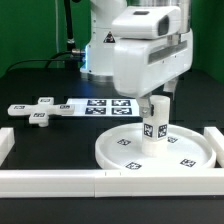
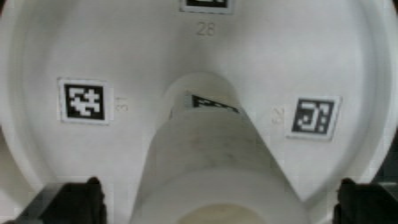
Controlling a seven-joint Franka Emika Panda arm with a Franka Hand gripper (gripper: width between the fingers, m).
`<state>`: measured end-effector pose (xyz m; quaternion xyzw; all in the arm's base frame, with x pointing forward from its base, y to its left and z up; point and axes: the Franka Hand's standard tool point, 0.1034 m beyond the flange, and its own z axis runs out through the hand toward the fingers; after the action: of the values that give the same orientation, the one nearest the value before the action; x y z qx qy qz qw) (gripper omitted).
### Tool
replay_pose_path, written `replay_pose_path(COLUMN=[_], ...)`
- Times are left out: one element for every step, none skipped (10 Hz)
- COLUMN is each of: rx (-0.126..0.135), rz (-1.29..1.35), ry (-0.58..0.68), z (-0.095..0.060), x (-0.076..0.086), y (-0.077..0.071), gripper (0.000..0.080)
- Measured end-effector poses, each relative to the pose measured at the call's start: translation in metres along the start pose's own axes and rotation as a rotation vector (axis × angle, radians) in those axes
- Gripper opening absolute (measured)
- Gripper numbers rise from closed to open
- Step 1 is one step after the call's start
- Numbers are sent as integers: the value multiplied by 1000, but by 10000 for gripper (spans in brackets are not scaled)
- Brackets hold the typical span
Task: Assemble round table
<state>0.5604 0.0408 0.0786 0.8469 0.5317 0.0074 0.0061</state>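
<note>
Rails [image 1: 60,180] nearest, in front of gripper [image 1: 152,100]. Jaws spread wide, straddling upright post [image 1: 153,125] on disc [image 1: 195,155]. Cross [image 1: 40,110] well off beside.

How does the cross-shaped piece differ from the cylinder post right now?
The cross-shaped piece lies flat on the black table; the cylinder post stands upright on the round disc. The cross-shaped piece is low with four arms; the cylinder post is one thick column. The cross-shaped piece sits apart, while the cylinder post is under the open gripper. Both are white with square tags.
</note>
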Motion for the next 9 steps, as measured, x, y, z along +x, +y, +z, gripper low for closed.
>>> replay_pose_path(rx=[-9, -17, -14, -18, -23, -21, -20, -20, -20], rz=[-65, -179, -262, -296, -374, -413, -479, -491, -488], ry=[-15, -31, -45, -53, -64, -66, -66, -66, -66], z=[1, 2, 4, 3, 2, 2, 2, 2, 2], x=[2, 5, 6, 9, 10, 9, 8, 7, 7], y=[0, 3, 4, 5, 6, 6, 7, 7, 7], gripper=[649, 649, 649, 649, 649, 649, 649, 649, 530])
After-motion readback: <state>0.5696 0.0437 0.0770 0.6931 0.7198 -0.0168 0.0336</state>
